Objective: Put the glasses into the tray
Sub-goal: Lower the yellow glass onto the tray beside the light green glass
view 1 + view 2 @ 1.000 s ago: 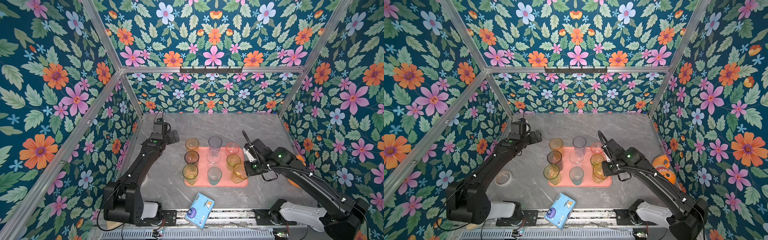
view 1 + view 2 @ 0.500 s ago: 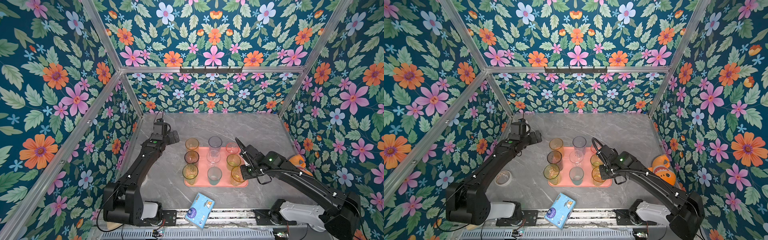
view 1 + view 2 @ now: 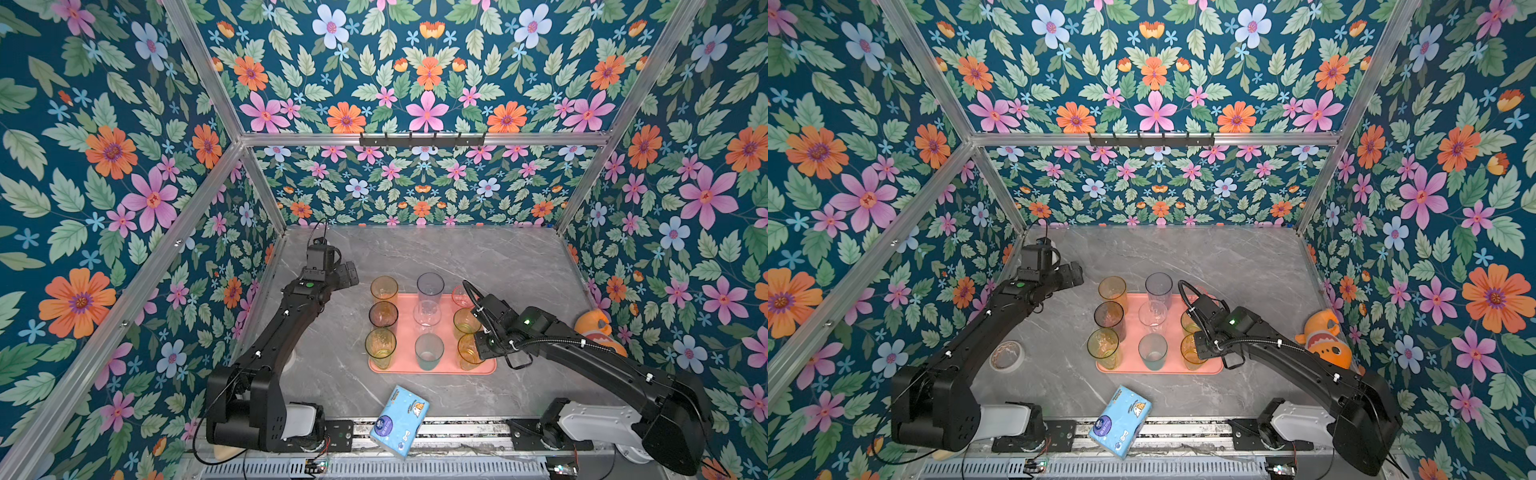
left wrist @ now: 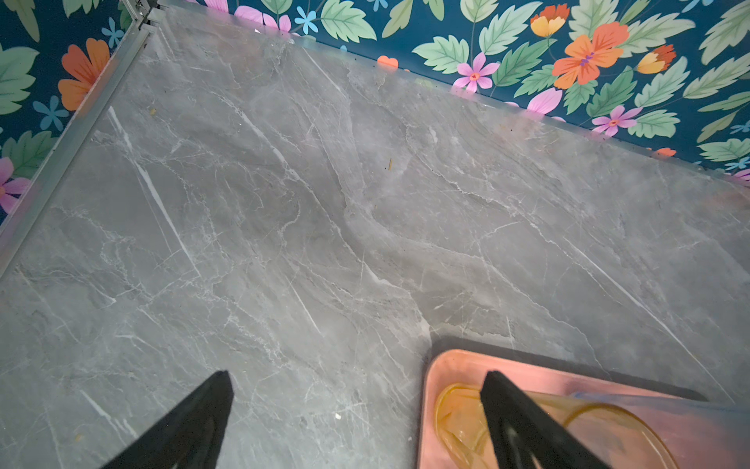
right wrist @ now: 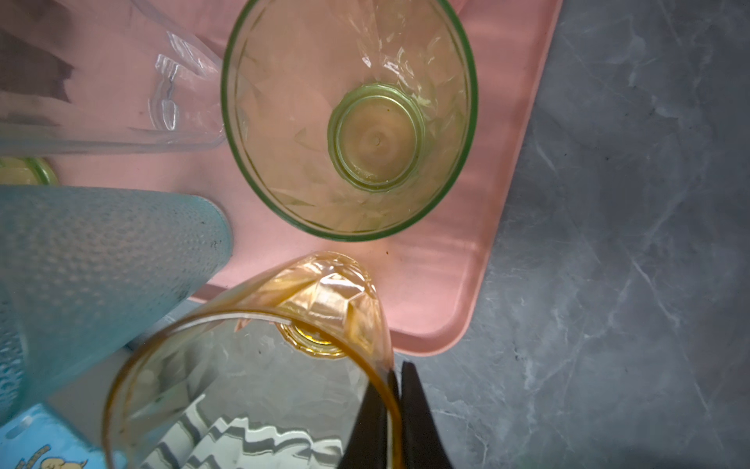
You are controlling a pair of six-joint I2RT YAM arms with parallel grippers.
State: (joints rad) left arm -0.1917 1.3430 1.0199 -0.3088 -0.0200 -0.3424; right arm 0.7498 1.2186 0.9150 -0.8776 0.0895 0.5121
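The salmon-pink tray [image 3: 446, 368] [image 3: 1173, 368] lies mid-table with several glasses standing on it in three rows. My right gripper [image 3: 478, 348] [image 5: 399, 371] is shut on the rim of an amber glass [image 3: 468, 354] [image 5: 324, 296]. That glass hangs tilted, with its base over the tray's front-right corner. A green glass [image 5: 349, 122] stands just behind it and a teal one [image 5: 101, 260] beside it. My left gripper [image 3: 348, 272] [image 4: 357, 375] is open and holds nothing. It hovers by the tray's far-left corner, next to a tall amber glass [image 3: 384, 289] [image 4: 458, 422].
A blue tissue pack [image 3: 399, 419] lies at the front edge, just in front of the tray. A tape roll [image 3: 1007, 355] sits under the left arm. An orange fish toy [image 3: 598, 328] rests against the right wall. Bare marble stretches behind the tray.
My right gripper has carried the amber glass a little left and toward the front, lowering it to the tray's front-right corner. The left arm has not moved.
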